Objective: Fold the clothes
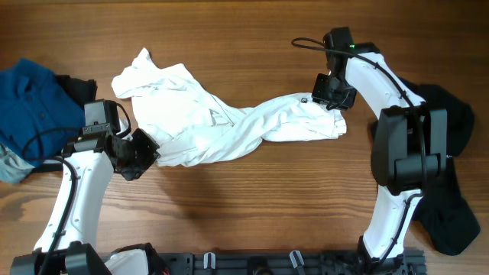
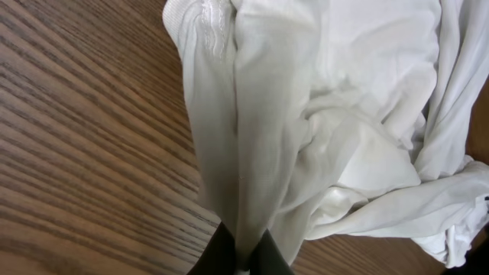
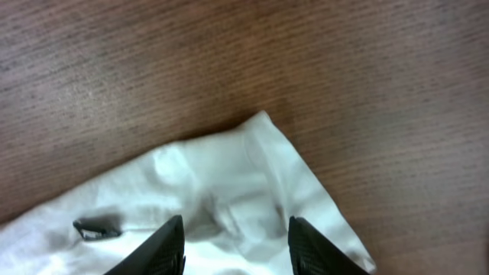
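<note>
The left claw (image 1: 145, 153) is clamped tight on a gathered fold of the white T-shirt (image 1: 206, 122), and its wrist view shows the cloth running straight out from the closed tips. Across the tabletop (image 1: 244, 214), the right claw (image 1: 330, 95) sits over the garment's far end with its jaws partly apart. They straddle the fabric, and we see nothing pinched between them.

From these two ends we read the shirt outward. It lies as one long, twisted rope running left to right between the arms, broad and rumpled near the left claw and narrowing through a twist at mid-length. It flattens again under the right claw, where the dark neck tag (image 3: 95, 228) shows just off the left jaw. A free corner of the T-shirt (image 3: 263, 126) points away ahead of the claw onto bare wood.

We judge that the next move turns on that end (the right arm is plainly the nearer one). A grip there would let both arms pull along the long axis and take out the twist.

A blue garment (image 1: 30, 107) lies at the left edge and a black garment (image 1: 451, 206) at the right, both apart from the shirt.
</note>
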